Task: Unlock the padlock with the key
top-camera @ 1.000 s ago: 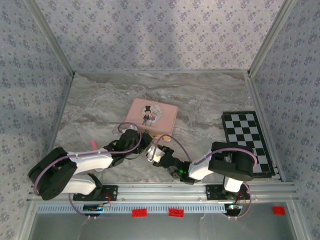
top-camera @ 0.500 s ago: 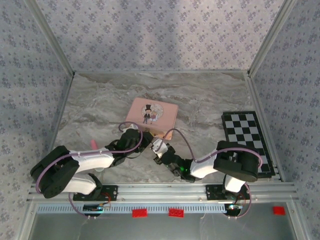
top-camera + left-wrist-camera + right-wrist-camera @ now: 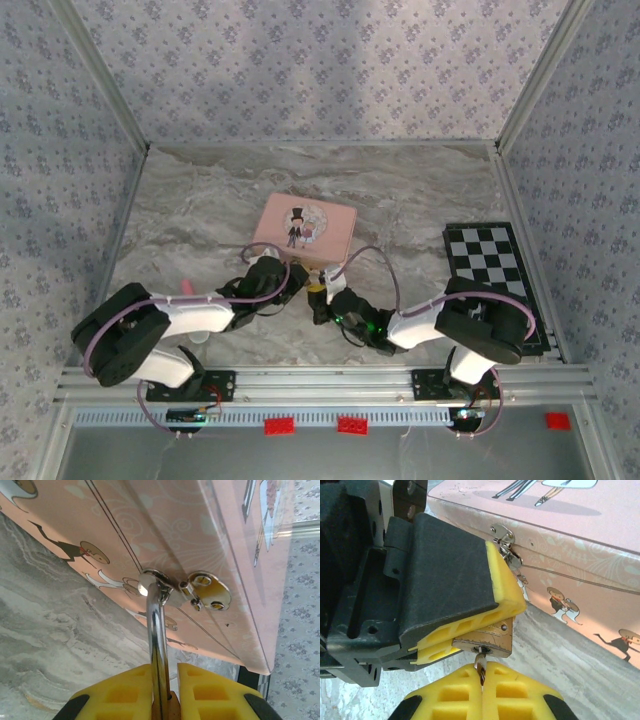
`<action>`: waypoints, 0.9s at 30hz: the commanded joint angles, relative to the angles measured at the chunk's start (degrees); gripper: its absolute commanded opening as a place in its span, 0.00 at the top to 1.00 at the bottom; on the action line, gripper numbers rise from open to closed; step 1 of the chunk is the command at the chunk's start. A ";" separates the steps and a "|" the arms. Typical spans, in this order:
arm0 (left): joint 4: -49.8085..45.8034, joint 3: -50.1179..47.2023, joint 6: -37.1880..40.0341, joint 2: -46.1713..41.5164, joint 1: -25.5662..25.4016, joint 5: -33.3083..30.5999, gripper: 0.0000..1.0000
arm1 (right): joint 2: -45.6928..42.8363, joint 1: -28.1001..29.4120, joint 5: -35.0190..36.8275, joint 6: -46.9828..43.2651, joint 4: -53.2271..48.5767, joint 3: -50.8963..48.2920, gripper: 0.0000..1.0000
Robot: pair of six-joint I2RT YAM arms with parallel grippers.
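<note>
- A grey-veined marble tabletop [image 3: 200,200] lies between walls [image 3: 320,60] papered in a pale floral print.
- The padlock [image 3: 492,636], small and brass, hangs at the near long side of the pink tin [image 3: 303,228], close to the middle of the table.
- Its thin silver shackle [image 3: 156,630] rises from the body and passes through the loop of the tin's metal hasp [image 3: 207,591], which is fixed to the tin's front wall.
- The key [image 3: 479,666] points straight at the bottom face of the padlock. A short length of blade shows between the lock and the pads below it, and the tip seems to be in the keyhole, though the joint is too small to be sure.
- The right gripper [image 3: 482,676] has its yellow pads pressed fully together, pinching the key between them.
- The left gripper [image 3: 165,675] is closed almost all the way, clamping the padlock body from both sides. The shackle runs up through the narrow slit between its pads.
- From above, the two grippers meet nose to nose just in front of the tin.
- A black-and-white chessboard [image 3: 490,270] lies flat by the right wall, well apart from the tin.
- Three small red blocks [image 3: 279,426] sit on the rail near the arm bases.
</note>
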 commanded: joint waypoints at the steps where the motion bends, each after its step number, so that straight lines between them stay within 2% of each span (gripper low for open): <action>1: 4.15 2.41 0.53 0.23 -1.44 4.32 1.00 | -0.73 -1.52 2.21 4.54 0.62 -0.81 0.97; 3: 4.14 2.58 0.85 0.49 -1.31 4.95 0.99 | -1.03 -1.53 2.99 4.50 0.43 -1.26 0.98; 5: 3.62 2.69 1.20 0.44 -1.13 5.52 0.93 | -1.42 -1.52 3.75 4.45 -0.18 -1.52 0.99; 10: -1.07 3.59 2.52 -0.01 -0.43 5.84 0.67 | -2.35 -1.44 4.61 4.90 -1.25 -2.47 1.00; 16: -3.63 3.02 3.33 -1.58 0.64 5.49 0.47 | -2.89 -1.42 5.65 5.70 -1.26 -3.49 1.00; 19: -5.93 2.45 4.40 -3.51 1.72 5.14 0.41 | -3.05 -1.42 5.74 5.95 -1.31 -3.85 1.00; 25: -17.82 2.80 11.57 -12.69 5.38 1.59 0.28 | -3.36 -1.60 5.58 8.22 -1.43 -4.05 1.00; 27: -23.36 4.01 15.25 -16.00 7.48 0.63 0.19 | -3.20 -1.68 5.32 8.95 -1.53 -4.12 1.00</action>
